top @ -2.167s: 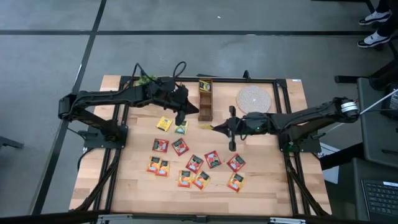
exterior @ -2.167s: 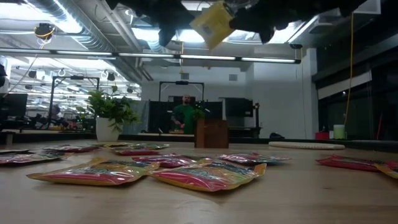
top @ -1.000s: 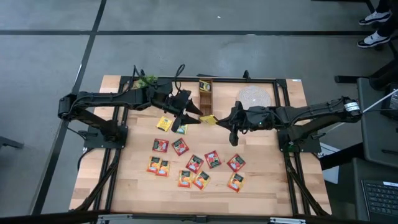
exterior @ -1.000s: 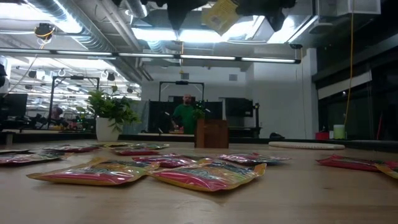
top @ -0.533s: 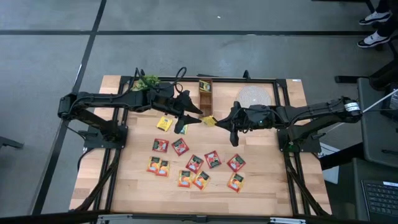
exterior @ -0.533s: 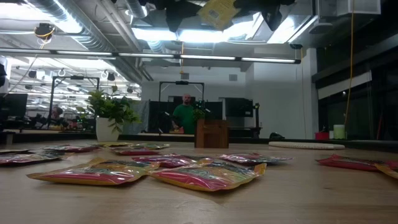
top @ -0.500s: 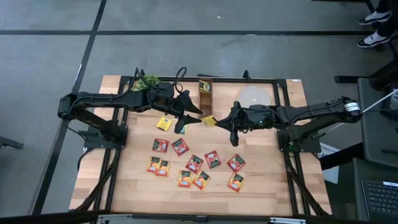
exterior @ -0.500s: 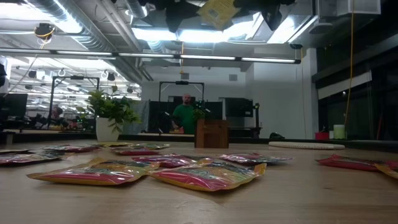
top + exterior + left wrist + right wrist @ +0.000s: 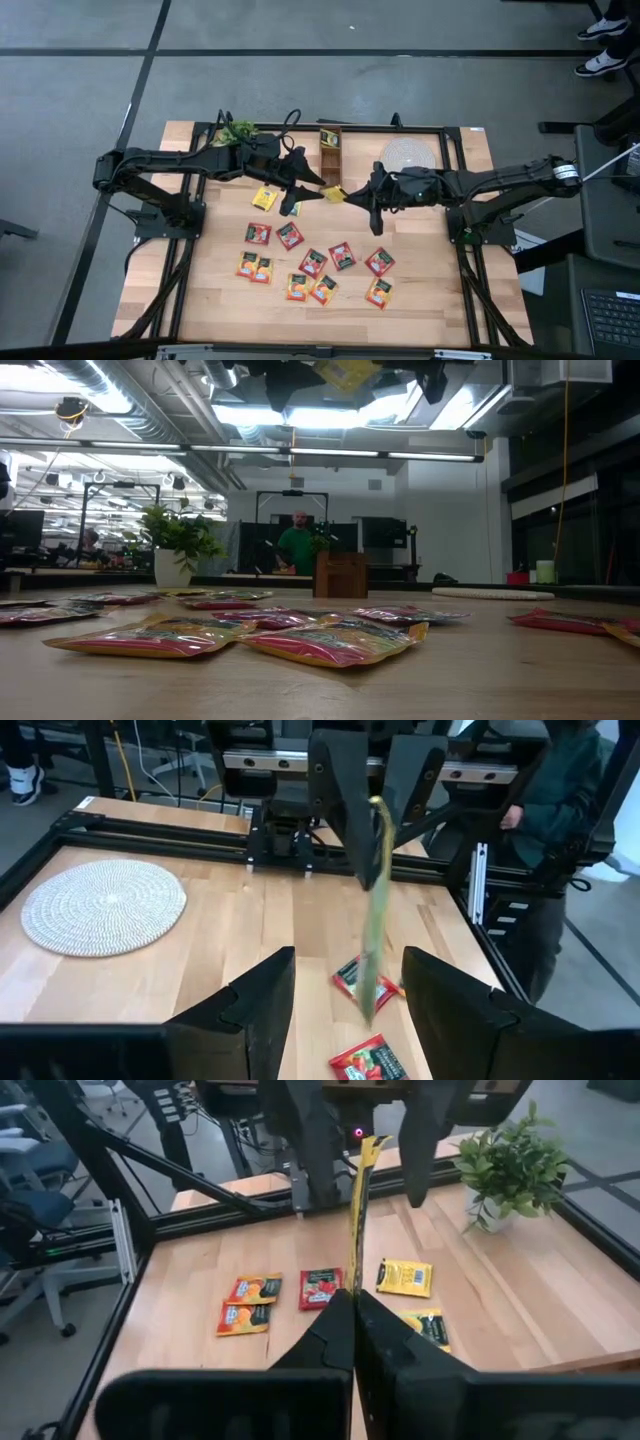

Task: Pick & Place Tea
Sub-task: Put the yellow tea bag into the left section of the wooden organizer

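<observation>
Yellow tea sachet held in mid-air between my two arms, above the bench.

I see the yellow sachet [image 9: 334, 193] edge-on, thin and flat, clamped upright in the right gripper [image 9: 352, 1312] with its fingers pressed together on it; the left gripper [image 9: 342, 985] faces it with fingers apart on either side of the sachet, not touching it. The other tea sachets [image 9: 313, 263], red, orange, yellow and green with dark centre labels, lie flat on the bench [image 9: 430, 290]. A small wooden box [image 9: 330, 152] stands at the far edge with one yellow sachet in its far compartment. Compared with a second ago, the left fingers have opened and the held sachet sits higher.
</observation>
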Robot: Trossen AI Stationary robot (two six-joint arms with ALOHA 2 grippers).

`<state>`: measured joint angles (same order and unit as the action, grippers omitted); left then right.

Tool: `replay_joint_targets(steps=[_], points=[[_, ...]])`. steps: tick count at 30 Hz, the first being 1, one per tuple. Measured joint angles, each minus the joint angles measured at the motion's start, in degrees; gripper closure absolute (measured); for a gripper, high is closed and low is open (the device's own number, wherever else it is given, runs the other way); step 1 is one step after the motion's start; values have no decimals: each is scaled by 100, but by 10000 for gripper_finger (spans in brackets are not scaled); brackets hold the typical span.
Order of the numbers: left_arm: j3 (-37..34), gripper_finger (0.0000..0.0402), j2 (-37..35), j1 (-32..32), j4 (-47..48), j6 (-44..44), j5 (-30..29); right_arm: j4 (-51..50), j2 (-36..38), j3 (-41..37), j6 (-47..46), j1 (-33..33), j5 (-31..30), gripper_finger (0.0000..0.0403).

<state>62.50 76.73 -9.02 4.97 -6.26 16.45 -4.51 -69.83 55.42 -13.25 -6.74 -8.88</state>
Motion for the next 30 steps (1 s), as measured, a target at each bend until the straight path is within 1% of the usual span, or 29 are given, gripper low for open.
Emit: replay_joint_targets(steps=[3, 6, 8, 13, 14, 18, 21, 26, 30], points=[[0, 226, 0, 0, 2, 0, 150, 26, -35, -1, 8, 0, -2, 402], [4, 253, 28, 19, 7, -23, 187, 131, -77, -2, 15, 0, -2, 402], [2, 283, 52, 39, 69, -24, 185, 122, -97, -2, 17, 0, -2, 401], [4, 379, 94, 42, 69, -60, 266, 264, -189, -4, 23, 0, 2, 401], [4, 388, 94, 42, 90, -68, 269, 284, -204, -4, 18, 0, 8, 401], [4, 393, 101, 39, 94, -114, 273, 379, -215, -4, 6, -4, 20, 397], [4, 394, 99, -16, 78, -206, 365, 415, -146, -7, 0, -2, 11, 384], [4, 395, 73, -243, 11, -526, 968, 588, 152, -7, -18, -21, -1, 349], [3, 396, 37, -489, -217, -931, 1642, 618, 474, -7, 71, -37, -4, 316]])
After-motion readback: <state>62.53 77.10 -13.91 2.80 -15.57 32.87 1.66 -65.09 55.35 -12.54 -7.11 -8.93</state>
